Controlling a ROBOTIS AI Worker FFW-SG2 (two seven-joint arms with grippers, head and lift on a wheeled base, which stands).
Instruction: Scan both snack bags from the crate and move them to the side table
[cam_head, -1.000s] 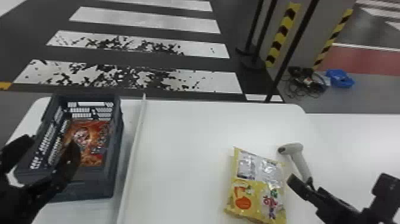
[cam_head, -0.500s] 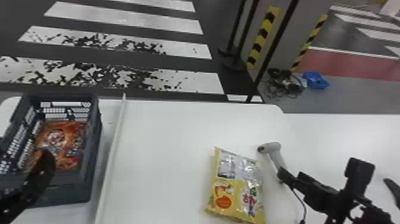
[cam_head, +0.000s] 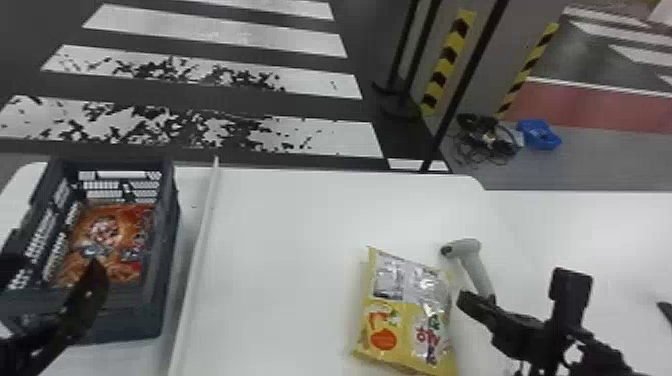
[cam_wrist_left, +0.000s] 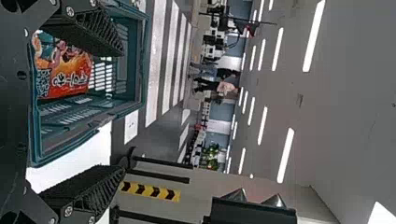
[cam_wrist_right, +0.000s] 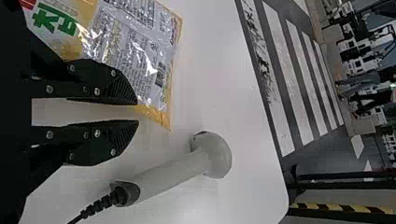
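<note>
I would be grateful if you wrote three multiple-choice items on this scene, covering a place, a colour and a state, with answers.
1. Where does the orange-red snack bag lie?
A) on the floor
B) in the crate
C) on a chair

2. What colour is the scanner?
A) bright red
B) green
C) light grey

3. How do the fingers of the left gripper stand?
A) apart
B) pressed together
C) clamped on a bag

Answers:
1 B: the crate's walls surround it in the head view.
2 C: its handle and head show light grey in the right wrist view.
3 A: the left wrist view shows a wide gap between them.
</note>
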